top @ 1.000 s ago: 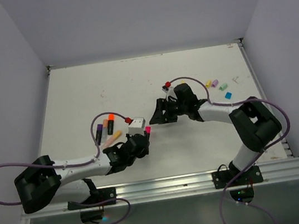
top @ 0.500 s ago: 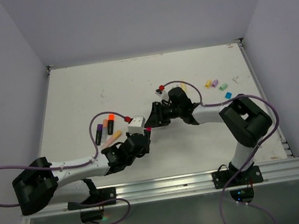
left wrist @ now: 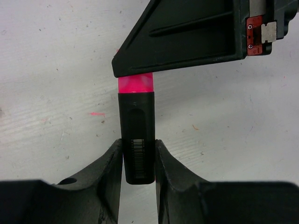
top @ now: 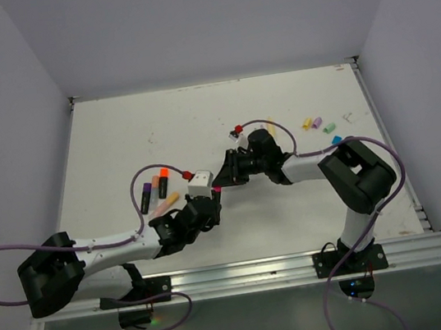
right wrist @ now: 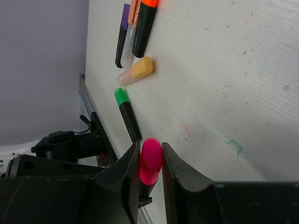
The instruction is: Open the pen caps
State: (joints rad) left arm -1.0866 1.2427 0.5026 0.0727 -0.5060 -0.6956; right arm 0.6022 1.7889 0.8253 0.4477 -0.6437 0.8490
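Pink rounded plastic cap (right wrist: pixel 151 161) pinched in right gripper (right wrist: pixel 150 156); left gripper (left wrist: pixel 138 149) clamps boxy black pen barrel (left wrist: pixel 136 121).

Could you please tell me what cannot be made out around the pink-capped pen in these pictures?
Right wrist view: the right claw hides the pen beneath its pink cap; the orange-capped pen is cut off by the top edge.
Left wrist view: that claw's finger covers the cap's far end.
Top view: the cap is a tiny dot, the grip unreadable.
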